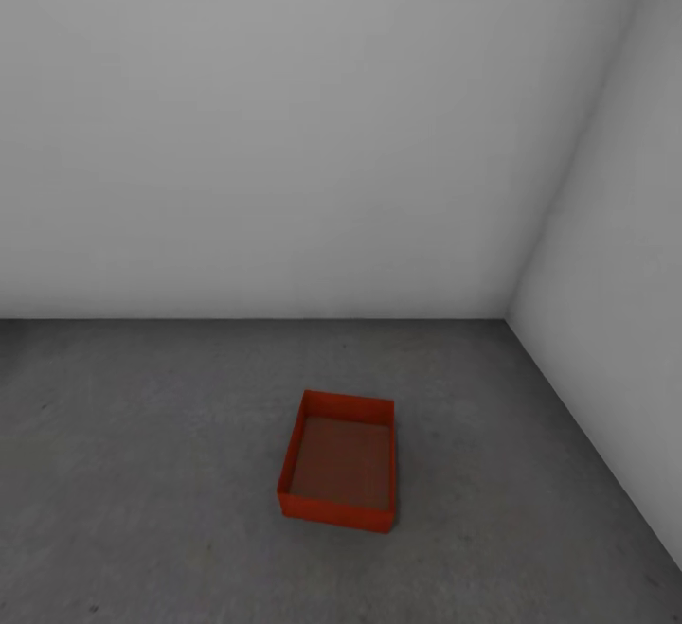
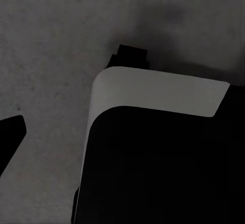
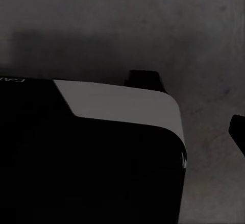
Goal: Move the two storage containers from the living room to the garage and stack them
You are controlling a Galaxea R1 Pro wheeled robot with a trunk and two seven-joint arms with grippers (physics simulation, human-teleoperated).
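Concrete, dark grey and mottled, makes up the floor (image 1: 142,472) of a bare room closed off by a plain white back wall (image 1: 284,132) and a white side wall (image 1: 625,302) that meet in a corner to the right in the head view. One orange-red rectangular open-top storage container (image 1: 339,461) with low walls sits flat on this floor, slightly right of centre, well apart from both walls. Its long axis runs roughly away from the camera toward the back wall, tilted a little so the far end leans rightward; the opening faces up, showing an empty ribbed-looking bottom.

Both wrist views look down on the same grey concrete, with much of each picture blocked by a large black and white rounded body of the robot (image 2: 158,157) (image 3: 92,157). A small dark block pokes out beyond that body in each wrist view; what it is cannot be made out. A black fingertip (image 2: 10,137) juts in at one edge of the left wrist view, another (image 3: 239,132) at an edge of the right wrist view, both cut off, so I cannot tell whether either pincer is released or clenched.
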